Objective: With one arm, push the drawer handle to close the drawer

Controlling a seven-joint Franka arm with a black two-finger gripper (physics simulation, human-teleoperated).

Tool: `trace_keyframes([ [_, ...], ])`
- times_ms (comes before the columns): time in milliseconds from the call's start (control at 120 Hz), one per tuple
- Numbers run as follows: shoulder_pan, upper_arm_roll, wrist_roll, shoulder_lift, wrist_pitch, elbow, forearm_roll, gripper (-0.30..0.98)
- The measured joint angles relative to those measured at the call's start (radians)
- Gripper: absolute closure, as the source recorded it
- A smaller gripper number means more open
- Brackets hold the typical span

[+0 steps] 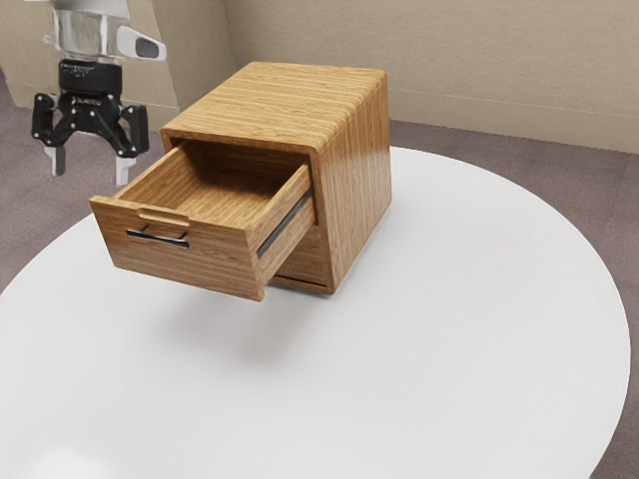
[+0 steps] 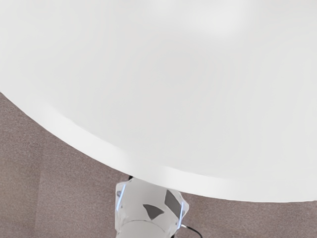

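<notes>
Indoors, a round white table (image 1: 449, 349) over mauve-brown floor (image 1: 30, 225), beige walls (image 1: 469, 60) beyond, the fingers (image 1: 123, 171) spread well apart.

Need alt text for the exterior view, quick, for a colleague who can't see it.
A wooden cabinet stands on a round white table, its drawer pulled well out, a dark bar handle on the front. The black gripper hangs open at the exterior view's left, clear of the handle.

Plain carpeted indoor room; home or office, can't tell.
Purplish-grey carpet (image 1: 28, 215), beige walls (image 1: 449, 55) with pale baseboard (image 1: 479, 124), round white worktop (image 1: 449, 349).
</notes>
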Motion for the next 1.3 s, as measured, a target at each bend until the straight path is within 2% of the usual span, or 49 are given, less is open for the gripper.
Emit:
trace_keyframes([
  [158,0.014,-0.022,-0.088,-0.018,0.179,-0.004,0.010,0.00],
  [342,0.011,-0.032,-0.117,-0.047,0.219,-0.016,0.010,0.00],
  [392,0.017,-0.034,-0.097,-0.113,0.263,-0.150,0.012,0.06],
  [533,0.023,-0.041,-0.004,-0.405,0.489,-0.668,0.043,0.44],
  [658,0.025,-0.045,0.074,-0.469,0.700,-0.859,0.070,0.62],
  [800,0.024,-0.046,0.149,-0.442,0.898,-0.891,0.082,0.71],
  [950,0.050,-0.047,0.214,-0.433,1.038,-0.919,0.076,0.76],
  [1108,0.056,-0.047,0.265,-0.382,1.121,-0.910,0.070,0.77],
  [1300,0.057,-0.046,0.309,-0.275,1.171,-0.821,0.065,0.79],
])
